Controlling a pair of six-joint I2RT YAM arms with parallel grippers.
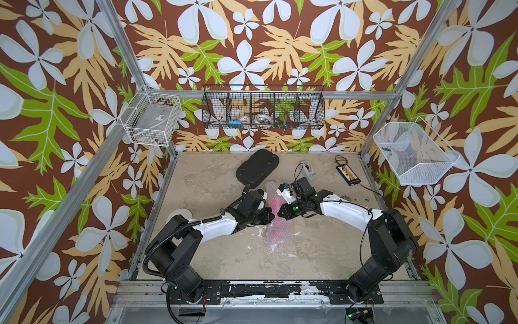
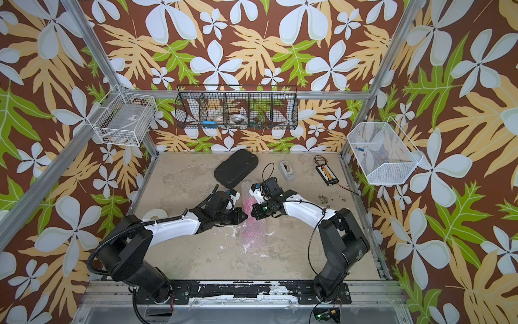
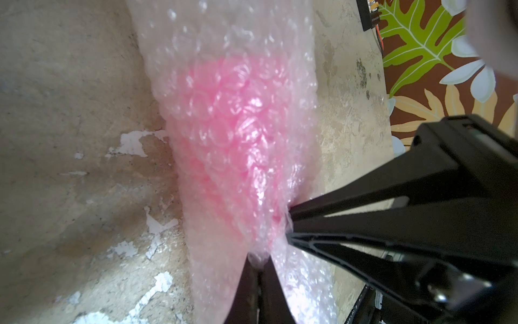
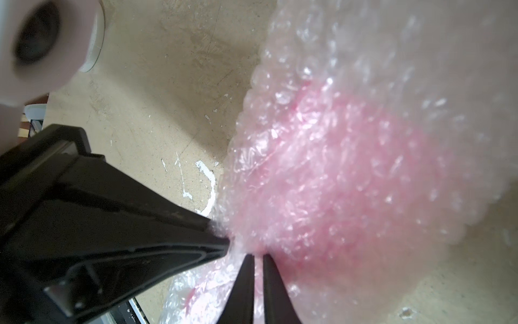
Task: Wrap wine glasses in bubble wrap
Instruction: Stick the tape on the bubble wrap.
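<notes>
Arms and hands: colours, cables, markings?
Black joints, white links. The left arm carries a ribbed black hose; the right arm a thin black cable. The left hand and right hand are black and tapered; the right shows a green light.

my top views high up, looking down on the whole table [image 1: 213,252], wrist cams close in, sharing the bubble wrap [image 3: 224,42]
</notes>
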